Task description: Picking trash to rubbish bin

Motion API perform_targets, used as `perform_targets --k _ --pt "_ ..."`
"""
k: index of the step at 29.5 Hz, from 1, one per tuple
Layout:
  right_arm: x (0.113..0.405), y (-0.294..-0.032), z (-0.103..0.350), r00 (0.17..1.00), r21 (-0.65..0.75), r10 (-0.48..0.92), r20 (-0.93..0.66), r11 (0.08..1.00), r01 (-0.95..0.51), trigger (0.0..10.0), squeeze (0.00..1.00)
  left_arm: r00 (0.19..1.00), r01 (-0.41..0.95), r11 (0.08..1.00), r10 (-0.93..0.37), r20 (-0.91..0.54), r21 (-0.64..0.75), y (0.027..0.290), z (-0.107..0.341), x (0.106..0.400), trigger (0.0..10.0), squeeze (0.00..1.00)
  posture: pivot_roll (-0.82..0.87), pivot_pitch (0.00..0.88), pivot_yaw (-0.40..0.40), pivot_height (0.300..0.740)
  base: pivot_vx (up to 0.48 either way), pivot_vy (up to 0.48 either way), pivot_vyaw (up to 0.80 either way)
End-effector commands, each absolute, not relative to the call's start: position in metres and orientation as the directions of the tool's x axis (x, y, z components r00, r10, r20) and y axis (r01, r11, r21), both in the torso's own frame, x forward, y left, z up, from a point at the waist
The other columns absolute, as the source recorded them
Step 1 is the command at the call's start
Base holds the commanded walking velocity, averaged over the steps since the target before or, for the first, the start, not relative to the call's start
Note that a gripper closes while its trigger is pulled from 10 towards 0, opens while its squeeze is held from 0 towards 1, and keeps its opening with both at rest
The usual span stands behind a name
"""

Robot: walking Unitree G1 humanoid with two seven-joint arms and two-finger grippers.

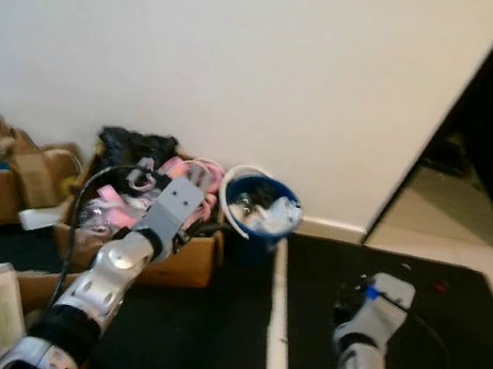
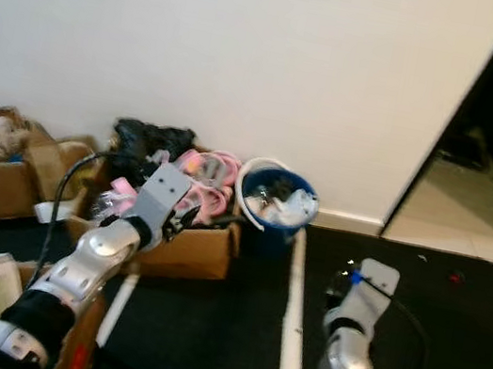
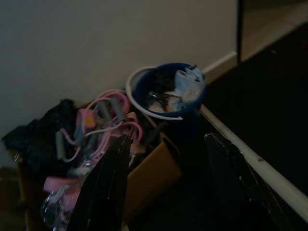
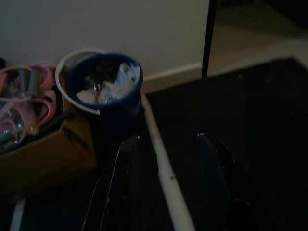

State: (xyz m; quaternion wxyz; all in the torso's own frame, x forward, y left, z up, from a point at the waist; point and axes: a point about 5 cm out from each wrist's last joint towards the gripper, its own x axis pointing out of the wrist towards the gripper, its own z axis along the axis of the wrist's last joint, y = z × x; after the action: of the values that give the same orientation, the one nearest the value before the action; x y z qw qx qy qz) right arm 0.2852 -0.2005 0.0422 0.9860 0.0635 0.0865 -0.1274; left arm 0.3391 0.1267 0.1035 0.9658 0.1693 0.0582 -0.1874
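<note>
Left wrist view: left pincer [image 3: 163,185] open, empty, near blue bin [image 3: 166,89]. Right pincer [image 4: 168,185] open, empty. Crumpled trash [image 3: 187,84] inside: likely light, soft; pinch by fold.

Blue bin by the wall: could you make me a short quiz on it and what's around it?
1. True or false: the bin is empty.
2. What stands right beside the bin, on the robot's left? A) cardboard box with pink items B) chair C) lamp
3. Fill in: the fingers of the left gripper are ___.

Key:
1. False; white crumpled trash lies inside.
2. A, the box.
3. Open, with nothing between them.
</note>
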Motion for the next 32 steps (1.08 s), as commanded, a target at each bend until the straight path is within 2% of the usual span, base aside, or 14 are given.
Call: perform_targets --k 1,22,32 --pt "0.283 -0.200 0.037 0.948 0.096 -0.236 -0.214 0.961 0.261 10.0 0.00 0.918 0.392 0.865 -0.347 -0.190 0.314 0.129 0.101 0.337 10.0 0.00 -0.06 0.054 0.076 0.740 0.000 0.000 -0.80" --pt "0.279 -0.200 0.036 0.945 0.099 -0.239 -0.224 0.959 0.267 10.0 0.00 0.924 0.376 0.873 -0.330 -0.192 0.311 0.129 0.098 0.339 10.0 0.00 -0.08 0.055 0.071 0.740 0.000 0.000 -0.80" --pt "0.288 -0.196 0.042 0.959 0.076 -0.183 -0.215 0.976 0.204 10.0 0.00 0.950 0.301 0.905 -0.257 -0.177 0.301 0.140 0.097 0.338 10.0 0.00 -0.07 0.056 0.014 0.740 0.000 0.000 -0.80"
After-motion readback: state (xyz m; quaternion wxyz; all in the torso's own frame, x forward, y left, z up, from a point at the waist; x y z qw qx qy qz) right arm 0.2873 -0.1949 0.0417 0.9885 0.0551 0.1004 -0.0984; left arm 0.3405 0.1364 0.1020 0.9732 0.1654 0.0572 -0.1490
